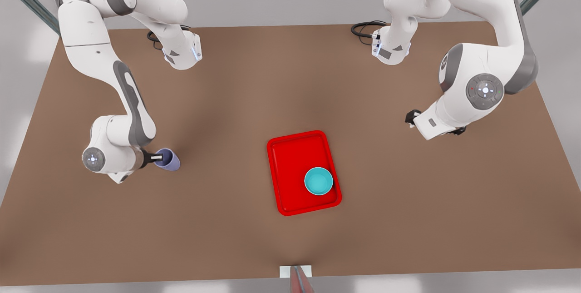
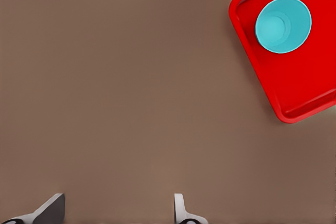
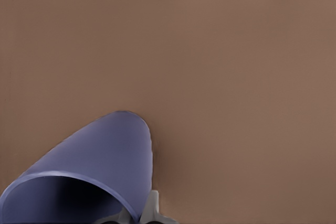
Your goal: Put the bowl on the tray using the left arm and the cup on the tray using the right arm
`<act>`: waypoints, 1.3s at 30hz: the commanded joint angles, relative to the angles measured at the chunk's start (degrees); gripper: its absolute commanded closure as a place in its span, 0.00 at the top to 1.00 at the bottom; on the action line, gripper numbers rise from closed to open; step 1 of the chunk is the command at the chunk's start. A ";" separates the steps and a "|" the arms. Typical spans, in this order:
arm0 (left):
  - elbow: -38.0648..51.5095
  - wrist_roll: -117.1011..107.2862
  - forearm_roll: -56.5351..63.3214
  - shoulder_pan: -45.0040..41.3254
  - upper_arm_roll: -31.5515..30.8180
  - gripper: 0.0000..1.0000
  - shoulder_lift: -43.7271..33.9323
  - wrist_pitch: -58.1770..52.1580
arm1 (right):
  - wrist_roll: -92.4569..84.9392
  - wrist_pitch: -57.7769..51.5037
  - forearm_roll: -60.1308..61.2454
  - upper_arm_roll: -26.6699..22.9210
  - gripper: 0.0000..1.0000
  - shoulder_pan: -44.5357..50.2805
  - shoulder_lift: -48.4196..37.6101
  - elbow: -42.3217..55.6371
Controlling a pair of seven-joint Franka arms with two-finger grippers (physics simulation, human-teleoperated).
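Observation:
The teal bowl (image 1: 318, 181) sits upright inside the red tray (image 1: 295, 161), in its corner toward the front view's right and front. From the left wrist view, the bowl (image 2: 283, 24) and tray (image 2: 310, 82) lie off to one side. My left gripper (image 1: 434, 124), at the front view's right, hangs open over bare table, well away from the tray, and its fingers (image 2: 181, 213) hold nothing. At the front view's left, my right gripper (image 1: 158, 158) is shut on the rim of the lavender cup (image 1: 169, 160). The cup (image 3: 100, 161) is close below the right wrist camera, one finger (image 3: 152, 211) against its wall.
The brown table (image 1: 254, 84) spreads wide between the cup and the tray. Black cables (image 1: 366, 28) lie at the back near the arm bases. A small white bracket (image 1: 295, 271) stands at the table's front edge.

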 commanded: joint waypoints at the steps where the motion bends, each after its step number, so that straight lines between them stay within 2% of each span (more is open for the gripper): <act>1: 0.00 -0.09 -0.12 -0.01 0.00 1.00 0.00 0.00 | 2.42 -0.31 -0.40 1.15 0.21 0.00 0.19 0.51; 3: 0.00 -0.18 -0.03 0.07 0.00 1.00 0.09 0.18 | 6.11 -1.01 0.04 3.61 0.21 0.00 0.72 2.44; 5: 0.00 -0.26 -0.03 0.07 0.00 1.00 0.09 0.09 | 13.49 -6.72 0.04 7.74 0.21 0.09 1.86 7.72; 8: 0.00 -0.26 0.05 -0.01 0.00 1.00 0.09 0.27 | 22.37 -6.90 0.65 14.07 0.21 0.09 3.09 10.88; 9: 0.00 -0.26 0.05 -0.01 0.00 1.00 0.09 0.27 | 22.90 -6.90 2.06 14.77 0.21 0.09 3.62 11.59; 17: -0.09 -0.35 -0.03 -0.01 0.00 1.00 0.17 0.00 | 44.35 -6.64 4.70 14.69 0.21 16.78 4.77 17.47; 21: -0.17 -0.35 0.05 -0.01 0.00 1.00 0.17 0.09 | 53.05 -5.76 2.24 14.34 0.21 25.75 10.39 23.01; 27: -0.17 0.00 0.14 0.07 0.00 1.00 0.44 0.71 | 56.92 0.48 -2.42 13.98 0.21 29.44 18.39 26.70; 37: -0.17 -0.35 0.23 0.08 0.18 1.00 0.79 0.71 | 56.83 2.15 -5.15 13.81 0.21 32.61 21.29 28.11; 38: -0.09 -0.35 0.32 0.08 0.18 1.00 0.79 0.71 | 56.83 2.15 -5.15 13.90 0.23 32.61 21.38 28.11; 39: -0.09 -0.35 0.32 0.08 0.18 1.00 0.96 0.79 | 56.83 2.15 -5.06 13.81 0.64 32.61 21.46 28.11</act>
